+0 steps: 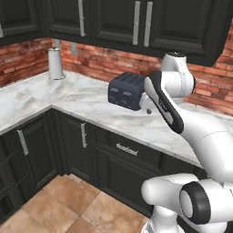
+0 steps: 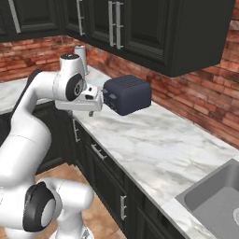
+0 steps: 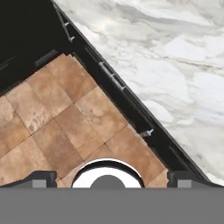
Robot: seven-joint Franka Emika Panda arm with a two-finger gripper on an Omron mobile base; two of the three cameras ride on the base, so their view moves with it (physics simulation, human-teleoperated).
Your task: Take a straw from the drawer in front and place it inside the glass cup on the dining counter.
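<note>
The drawer (image 1: 129, 152) is a shallow black front with a small horizontal silver bar handle, set under the marble worktop, and it is shut. It also lies in the right base view as the drawer (image 2: 99, 151) and in the hand view as the drawer (image 3: 113, 78). My gripper (image 2: 92, 111) hangs above the worktop's front edge, pointing down, just left of the toaster. In the hand view my gripper (image 3: 111, 179) is open, its fingertips (image 3: 41, 178) wide apart with nothing between them. The straw is hidden. The glass cup and the dining counter are out of view.
A dark blue toaster (image 1: 127, 91) stands on the marble worktop (image 1: 86, 102) against the brick wall. A white roll (image 1: 55, 63) stands in the back corner. A sink (image 2: 212, 198) lies to the right. Black wall cabinets (image 2: 154, 32) hang overhead. Brown floor tiles (image 3: 57, 113) lie below.
</note>
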